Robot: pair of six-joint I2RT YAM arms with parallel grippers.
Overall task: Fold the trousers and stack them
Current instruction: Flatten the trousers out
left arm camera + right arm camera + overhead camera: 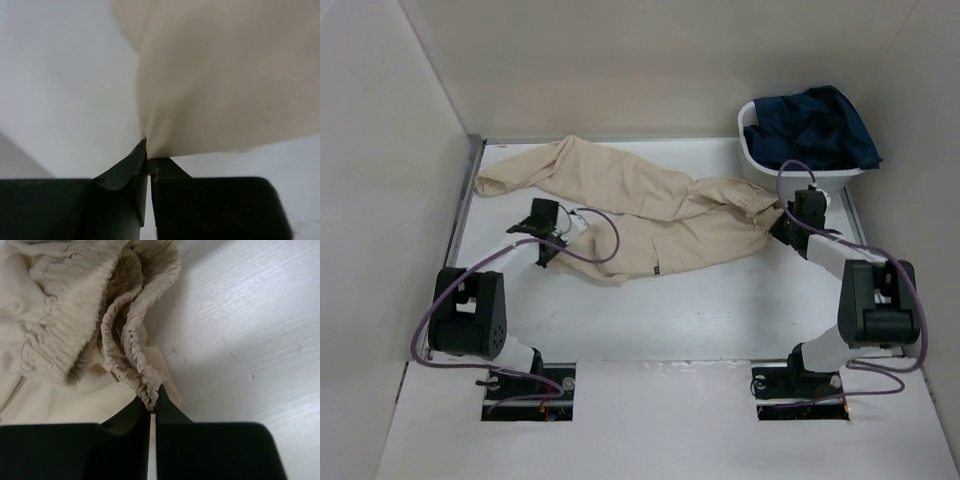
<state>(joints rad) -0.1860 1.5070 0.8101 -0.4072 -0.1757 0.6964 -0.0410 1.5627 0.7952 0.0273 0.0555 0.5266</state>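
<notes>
While the trousers (640, 215) lie crumpled across the upper middle of the overhead frame, on the white table (720, 310), one leg trails toward the upper left and the gathered waist points to the right of the frame. The left gripper (558, 242) sits at the lower left edge of the cloth; in its wrist view the left gripper (147, 159) has its jaws pressed together on a pinch of smooth beige fabric, which fans out from the fingertips toward the upper right of that frame. The right gripper (782, 222) meets the waist end at the right of the overhead frame; in its own view the right gripper (154, 404) is closed on the ruffled elastic waistband, which loops up from the fingertips toward the top centre. A small dark tag (657, 269) shows on the lower edge of the cloth. In the upper right corner stands a white basket (750, 150) holding dark blue clothing (815, 125).
</notes>
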